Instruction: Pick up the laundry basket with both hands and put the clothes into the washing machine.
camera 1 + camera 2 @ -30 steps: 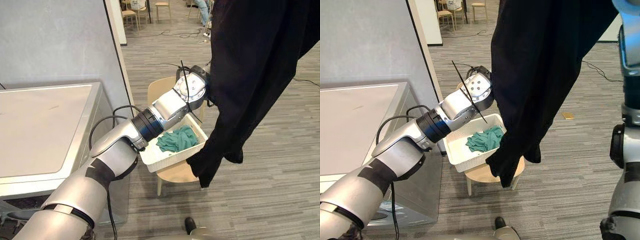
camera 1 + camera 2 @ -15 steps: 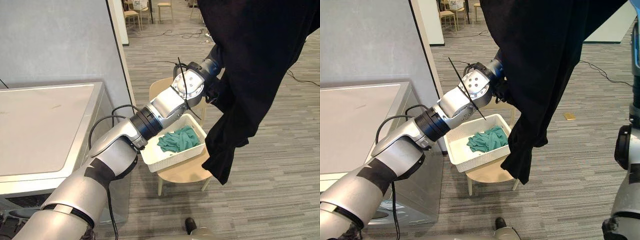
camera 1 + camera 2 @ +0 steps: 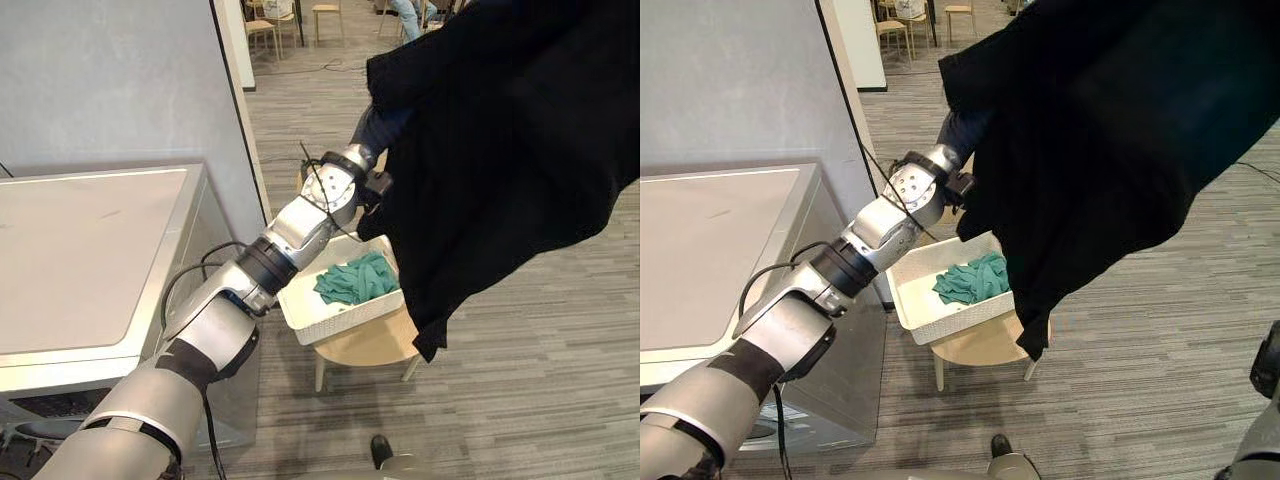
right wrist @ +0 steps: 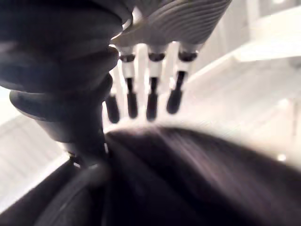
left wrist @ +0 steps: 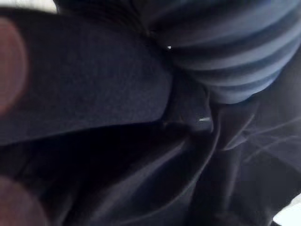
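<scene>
A large black garment hangs spread across the upper right, above the basket. My left arm reaches up from the lower left, and my left hand is buried in the garment's edge, curled on the dark cloth that bunches against its ribbed cover. My right hand is held above the same black cloth with its fingers straight, holding nothing. Below, the white laundry basket holds a crumpled green cloth.
The basket rests on a wooden chair. The washing machine, with a flat pale top, stands at the left against a grey wall. Wooden chairs stand far back on the grey plank floor.
The black garment has swung up and spread out to the right instead of hanging straight down. My left hand has moved to the left. My right hand's fingers have opened.
</scene>
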